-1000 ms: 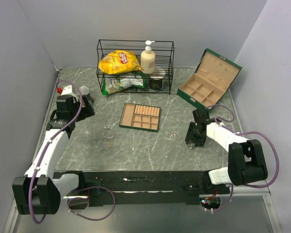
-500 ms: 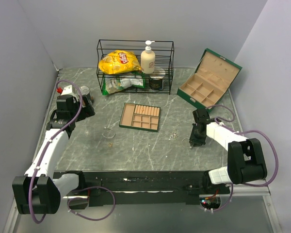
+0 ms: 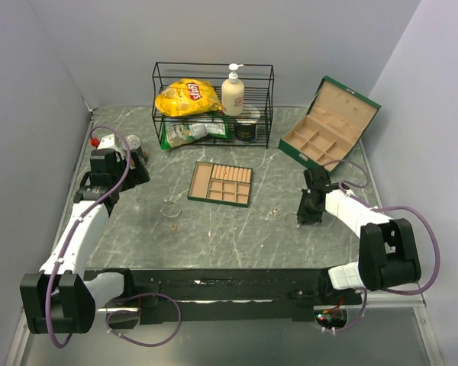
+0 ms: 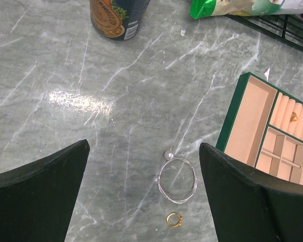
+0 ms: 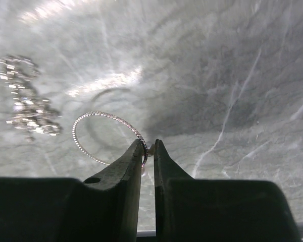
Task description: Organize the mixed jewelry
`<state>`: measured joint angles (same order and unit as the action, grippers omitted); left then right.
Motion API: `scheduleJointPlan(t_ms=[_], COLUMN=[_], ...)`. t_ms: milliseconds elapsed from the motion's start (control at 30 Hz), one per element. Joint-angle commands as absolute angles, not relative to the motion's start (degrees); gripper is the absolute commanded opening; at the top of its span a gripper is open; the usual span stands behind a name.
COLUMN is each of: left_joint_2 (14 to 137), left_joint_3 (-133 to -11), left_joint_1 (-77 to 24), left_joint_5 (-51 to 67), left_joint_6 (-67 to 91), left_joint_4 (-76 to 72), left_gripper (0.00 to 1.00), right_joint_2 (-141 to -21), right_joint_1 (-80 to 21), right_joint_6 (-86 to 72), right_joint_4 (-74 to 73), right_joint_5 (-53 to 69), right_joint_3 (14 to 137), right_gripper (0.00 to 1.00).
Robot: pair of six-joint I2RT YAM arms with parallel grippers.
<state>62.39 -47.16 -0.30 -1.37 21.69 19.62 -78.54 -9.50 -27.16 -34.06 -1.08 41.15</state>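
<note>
My right gripper is shut on a thin silver bangle and holds it just above the marble table, right of centre. A tangled sparkly chain lies to its left, also in the top view. My left gripper is open and empty above a silver pearl bracelet and a gold ring, which show in the top view. The tan jewelry tray lies mid-table; its corner shows in the left wrist view.
An open green jewelry box stands at the back right. A wire rack holds a chips bag, a soap bottle and a jar. A tin can stands at the back left, also in the left wrist view.
My right gripper has shifted slightly toward the back and closed on the bangle. The left arm has not moved.
</note>
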Motion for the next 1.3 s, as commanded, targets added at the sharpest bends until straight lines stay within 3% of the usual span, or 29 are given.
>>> scheduleJointPlan(t_ms=[0, 200, 367, 867, 1267], left_joint_2=[62.4, 62.14, 62.14, 63.81, 64.69], left_joint_3=[-48.96, -48.96, -48.78, -48.96, -49.31], left_joint_1=[-0.09, -0.09, -0.09, -0.18, -0.09], left_joint_5=[-0.7, -0.44, 0.34, 1.14, 0.53], left_joint_6=[20.74, 20.83, 20.92, 21.01, 20.83], left_joint_4=[18.81, 18.72, 18.37, 17.93, 18.1], left_gripper=[0.96, 0.96, 0.96, 0.96, 0.96], right_joint_2=[-74.63, -74.7, -77.86, -100.62, -110.91], right_joint_1=[-9.76, -8.62, -1.68, 7.73, 9.32], right_joint_6=[-26.11, -24.61, -22.77, -22.24, -21.1], right_joint_4=[-35.32, -36.91, -36.04, -36.29, -36.21], right_joint_5=[-2.19, -5.8, -4.83, -10.37, -13.01], right_joint_3=[45.96, 52.1, 60.62, 86.81, 92.72], right_gripper=[0.13, 0.15, 0.15, 0.16, 0.17])
